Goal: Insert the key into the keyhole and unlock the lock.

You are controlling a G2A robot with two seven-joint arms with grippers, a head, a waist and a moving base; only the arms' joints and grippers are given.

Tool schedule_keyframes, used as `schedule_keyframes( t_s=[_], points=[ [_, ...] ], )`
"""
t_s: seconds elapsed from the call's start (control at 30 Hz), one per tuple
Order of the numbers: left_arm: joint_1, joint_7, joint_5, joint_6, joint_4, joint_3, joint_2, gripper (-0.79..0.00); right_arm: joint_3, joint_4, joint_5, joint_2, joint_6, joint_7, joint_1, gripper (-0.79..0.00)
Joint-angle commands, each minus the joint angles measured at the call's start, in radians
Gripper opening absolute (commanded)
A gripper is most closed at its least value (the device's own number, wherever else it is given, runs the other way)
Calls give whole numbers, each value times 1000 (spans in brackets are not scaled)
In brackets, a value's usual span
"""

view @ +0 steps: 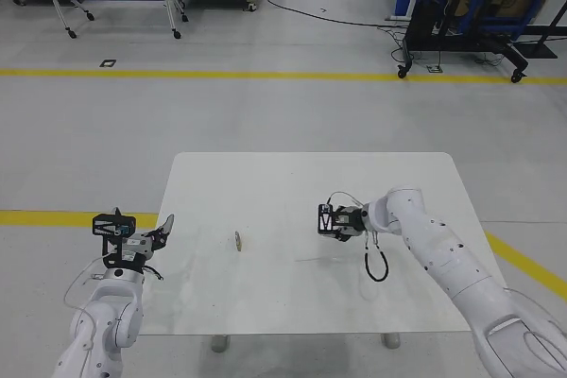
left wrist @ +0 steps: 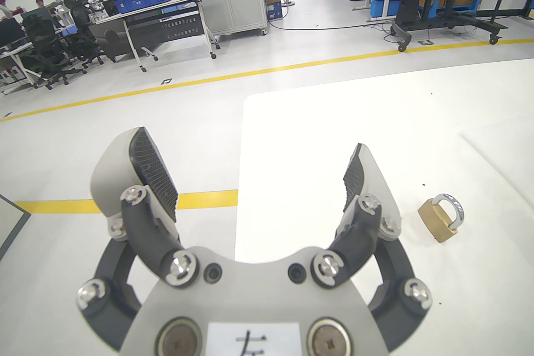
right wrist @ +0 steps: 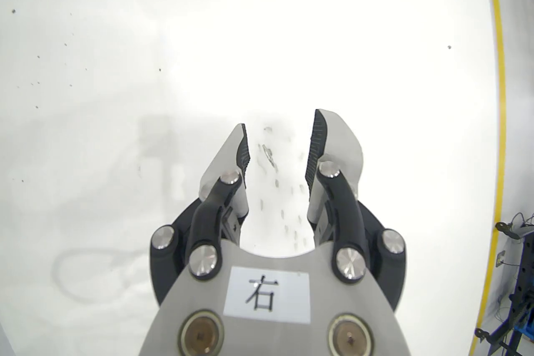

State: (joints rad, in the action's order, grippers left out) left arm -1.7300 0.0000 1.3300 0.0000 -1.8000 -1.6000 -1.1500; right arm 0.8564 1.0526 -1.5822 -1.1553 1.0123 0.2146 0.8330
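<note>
White table (view: pixel 293 189), workshop floor all round. Right gripper (right wrist: pixel 278 132) points down at the tabletop, fingers parted and empty. A faint mark (right wrist: pixel 268 156) between them may be the key, cannot tell. Left gripper (left wrist: pixel 254 161) is spread wide at the table's left edge, pointing level out toward the room, the padlock (left wrist: pixel 440 220) off to its right, probably there to steady it.

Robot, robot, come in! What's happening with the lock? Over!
Left gripper jaws open, empty, at table edge. Right gripper jaws open, empty, above table. Padlock lying on table, untouched. Nothing blocking it.
</note>
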Motion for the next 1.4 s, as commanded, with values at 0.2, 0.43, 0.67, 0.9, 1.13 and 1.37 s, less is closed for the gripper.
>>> schedule_keyframes(
  t_s=[0.2,0.43,0.67,0.9,1.13,1.37],
  points=[
    [0,0,0,0,0,0,0,0,-169,-164,30,-13,0,-98,-116,-563],
    [0,0,0,0,0,0,0,0,-259,-235,36,-20,0,-175,-167,-785],
    [0,0,0,0,0,0,0,0,-297,-240,-1,-5,0,-269,-188,-785],
    [0,0,0,0,0,0,0,0,-228,-174,-22,49,-31,-412,-145,-785],
    [0,0,0,0,0,0,0,0,-114,-39,-70,136,-38,-612,-25,-785],
    [0,0,0,0,0,0,0,0,-72,22,-27,152,-46,-459,28,-785]
  ],
)
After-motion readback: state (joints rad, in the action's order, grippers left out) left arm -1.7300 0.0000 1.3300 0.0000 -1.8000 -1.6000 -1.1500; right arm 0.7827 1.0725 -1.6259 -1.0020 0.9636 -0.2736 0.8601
